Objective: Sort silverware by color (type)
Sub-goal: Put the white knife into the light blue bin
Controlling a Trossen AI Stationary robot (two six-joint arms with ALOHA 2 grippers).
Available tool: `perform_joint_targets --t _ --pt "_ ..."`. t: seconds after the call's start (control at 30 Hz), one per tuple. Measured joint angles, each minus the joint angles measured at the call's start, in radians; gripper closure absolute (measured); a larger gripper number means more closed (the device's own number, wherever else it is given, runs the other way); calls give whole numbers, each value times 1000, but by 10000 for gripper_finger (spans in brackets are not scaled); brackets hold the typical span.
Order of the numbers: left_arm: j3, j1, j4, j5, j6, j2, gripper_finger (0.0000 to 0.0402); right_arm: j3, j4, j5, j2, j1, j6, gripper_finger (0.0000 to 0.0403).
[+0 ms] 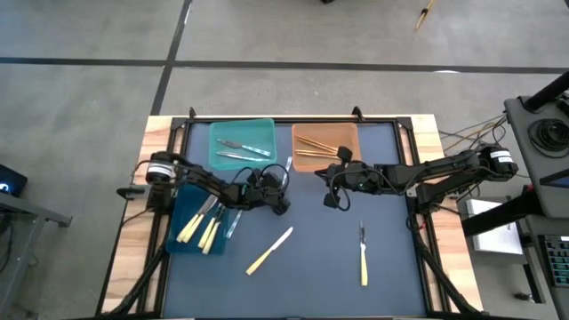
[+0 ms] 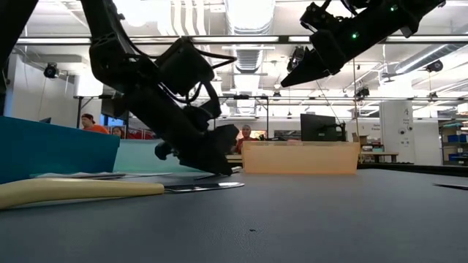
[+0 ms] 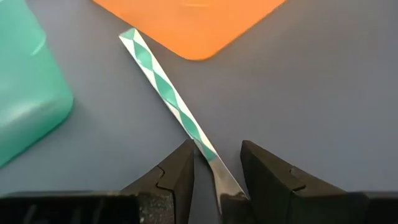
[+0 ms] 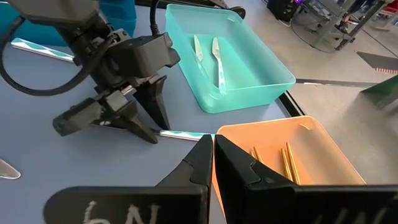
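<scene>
A slim utensil with a teal-and-white diamond handle [image 3: 165, 87] lies flat on the dark mat between the teal bin [image 1: 242, 142] and the orange bin [image 1: 325, 147]. My left gripper [image 3: 217, 168] is open and low over the mat, one finger on either side of the utensil's silvery end. My right gripper [image 4: 213, 152] is shut on nothing and hangs above the mat near the orange bin's near edge [image 1: 331, 200]. A pale yellow knife [image 1: 269, 250] and a yellow-handled fork [image 1: 363, 258] lie loose on the mat.
The blue bin [image 1: 196, 227] at the left holds pale yellow pieces. Silvery ones lie in the teal bin and orange-tan ones in the orange bin [image 4: 280, 155]. The two grippers are close together at mid-table. There is open mat toward the near and right edges. People show in the room behind.
</scene>
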Motion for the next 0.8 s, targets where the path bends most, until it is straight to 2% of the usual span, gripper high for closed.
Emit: perform_joint_targets --t 0.13,0.6,0.8 --pt "0 -2 -49 46 8 -28 286 0 0 0 0 0 -1 394" --pt "-2 -26 -84 180 180 -63 287 0 -1 -1 0 0 -1 394" --pt "-3 -31 -115 196 203 -87 287 -1 -2 -1 0 0 -1 394"
